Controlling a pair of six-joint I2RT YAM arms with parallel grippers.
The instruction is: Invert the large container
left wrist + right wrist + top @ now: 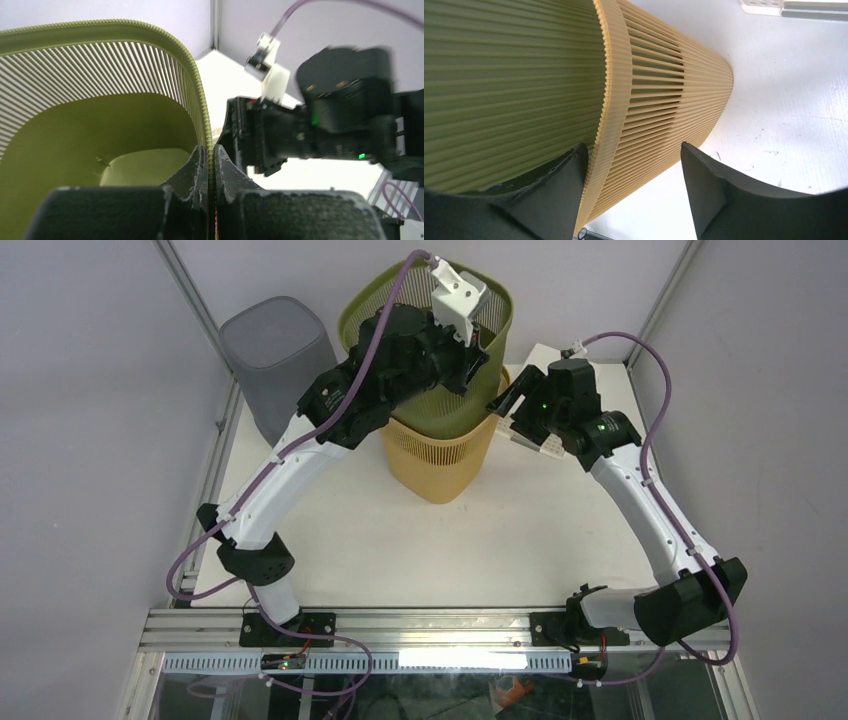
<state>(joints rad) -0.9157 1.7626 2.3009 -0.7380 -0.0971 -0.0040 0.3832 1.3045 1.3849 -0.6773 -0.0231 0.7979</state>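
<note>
Item: olive-green slatted plastic basket (497, 325), at your white table's (480, 550) 12 o'clock, nested upright in a tan slatted plastic basket (435, 465). Your left gripper (210, 157) pinches the green rim at 4 o'clock. Your right gripper (634, 150) stands spread astride the tan rim.

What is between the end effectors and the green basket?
Nothing visible. The left end effector is shut on the rim of the green slatted plastic basket. The open right end effector straddles the yellow slatted plastic basket holding it.
</note>
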